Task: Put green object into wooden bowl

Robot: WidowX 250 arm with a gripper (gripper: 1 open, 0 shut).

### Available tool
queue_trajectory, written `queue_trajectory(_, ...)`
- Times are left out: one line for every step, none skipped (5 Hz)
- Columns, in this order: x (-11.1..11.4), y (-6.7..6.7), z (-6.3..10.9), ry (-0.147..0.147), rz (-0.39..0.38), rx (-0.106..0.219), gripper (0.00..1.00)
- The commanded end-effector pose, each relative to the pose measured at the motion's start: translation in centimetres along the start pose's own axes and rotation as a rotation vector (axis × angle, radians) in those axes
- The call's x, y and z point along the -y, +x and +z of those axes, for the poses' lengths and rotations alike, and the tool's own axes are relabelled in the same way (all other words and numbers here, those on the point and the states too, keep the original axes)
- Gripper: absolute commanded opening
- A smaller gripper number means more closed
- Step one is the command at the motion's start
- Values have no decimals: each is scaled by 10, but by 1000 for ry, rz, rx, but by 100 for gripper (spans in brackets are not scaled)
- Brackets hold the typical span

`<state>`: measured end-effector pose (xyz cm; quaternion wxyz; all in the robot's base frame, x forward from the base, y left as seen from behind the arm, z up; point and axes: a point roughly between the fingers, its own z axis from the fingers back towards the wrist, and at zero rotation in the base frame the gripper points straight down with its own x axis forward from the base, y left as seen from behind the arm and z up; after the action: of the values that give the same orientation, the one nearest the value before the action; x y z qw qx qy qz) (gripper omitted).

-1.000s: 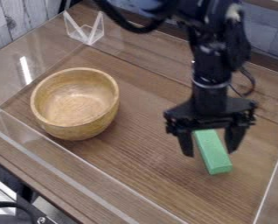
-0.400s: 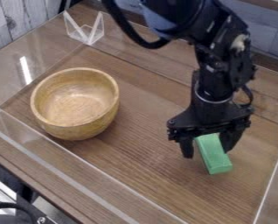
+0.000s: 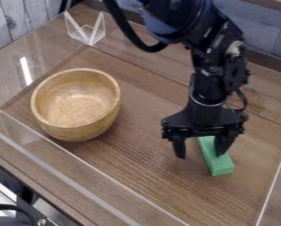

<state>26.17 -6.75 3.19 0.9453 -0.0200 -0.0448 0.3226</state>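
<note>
Camera view: pincer (image 3: 206, 142) points straight down, jaws spread wide and holding nothing, the right jaw over the green object (image 3: 216, 157) and the left one well off to its left. The block lies flat on the bench (image 3: 119, 172) near its right edge, long axis running toward the front-right corner. Wooden bowl (image 3: 74, 104) sits well apart, toward the left edge, nothing in it.

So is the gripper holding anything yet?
No. The gripper is open, its right jaw over the green block, which lies on the table.
</note>
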Motion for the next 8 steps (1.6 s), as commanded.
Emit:
queue_trajectory(8, 3, 14, -35, -41, 8, 100)
queue_trajectory(14, 2, 20, -49, -57, 0, 100)
queue_trajectory(26, 3, 29, -55, 1, -2, 100)
queue_trajectory(33, 3, 30, -53, 48, 3, 100)
queue_trajectory(33, -1, 24, -44, 40, 0, 100)
queue_trajectory(31, -2, 18, -35, 32, 4, 100)
queue_trajectory(33, 0, 8, -26, -13, -1, 100)
queue_trajectory(34, 2, 7, -28, -73, -17, 100)
